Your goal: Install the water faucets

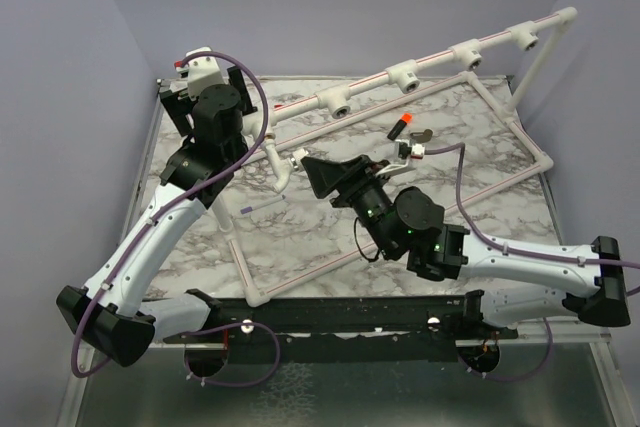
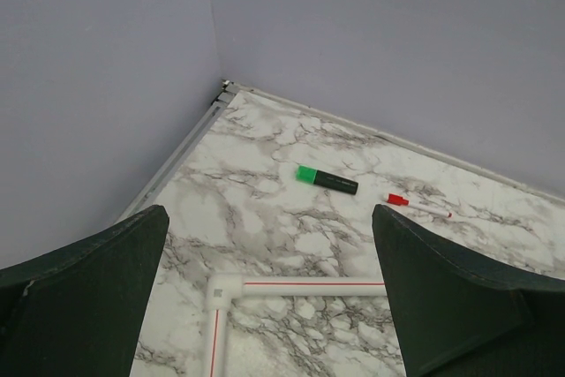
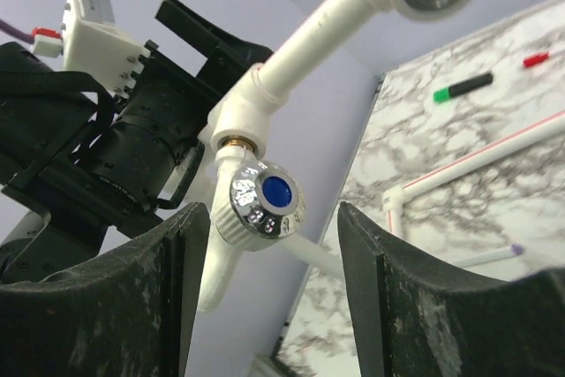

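The water faucet (image 3: 263, 203) hangs from the end tee socket (image 3: 240, 116) of the raised white pipe (image 3: 309, 28). Its chrome knob with the blue dot faces the right wrist camera, and a pale part runs down below the tee. A brass collar (image 3: 234, 142) shows between the tee and the faucet, so I judge the thread started but perhaps not fully seated.

The right tool (image 3: 272, 218) stands partly open just below the tee, one finger on each side of the knob with a clear gap on both; it holds nothing. The left tool (image 2: 269, 216) is spread wide, right beside the tee, looking down at the far-left corner of the counter (image 2: 265, 152).

The step in hand looks like tightening. To do it well, the right tool should close squarely on the faucet's body, not only on the knob, which probably just works the valve. It should swing the faucet about the line of the thread running up into the tee. Side pull is best avoided, since the pipe near the tee stands clear of the counter and may flex. The other sockets (image 1: 408, 75) along from the tee are open.
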`<act>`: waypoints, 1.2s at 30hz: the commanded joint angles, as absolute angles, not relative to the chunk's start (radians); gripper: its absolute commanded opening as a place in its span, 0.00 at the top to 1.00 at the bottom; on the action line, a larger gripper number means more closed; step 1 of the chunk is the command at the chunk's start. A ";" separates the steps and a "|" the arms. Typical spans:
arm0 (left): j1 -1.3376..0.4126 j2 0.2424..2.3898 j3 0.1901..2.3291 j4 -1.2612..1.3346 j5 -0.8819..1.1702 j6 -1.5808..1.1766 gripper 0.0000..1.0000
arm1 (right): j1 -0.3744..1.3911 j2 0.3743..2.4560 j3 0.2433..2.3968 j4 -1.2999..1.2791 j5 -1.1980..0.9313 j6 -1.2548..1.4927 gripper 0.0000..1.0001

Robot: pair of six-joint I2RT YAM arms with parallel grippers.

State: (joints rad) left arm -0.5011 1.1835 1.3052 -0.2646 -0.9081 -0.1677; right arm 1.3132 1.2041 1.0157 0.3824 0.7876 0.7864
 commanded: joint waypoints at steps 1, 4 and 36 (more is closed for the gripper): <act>-0.505 1.199 1.289 -0.378 -0.893 -0.150 0.01 | 1.305 1.144 1.003 0.445 0.713 0.446 0.36; -0.505 1.200 1.297 -0.382 -0.884 -0.147 0.01 | 1.305 1.103 0.980 0.516 0.587 0.157 0.34; -0.484 1.158 1.334 -0.499 -0.652 -0.098 0.01 | 1.305 1.262 1.236 -0.056 0.122 -1.365 0.16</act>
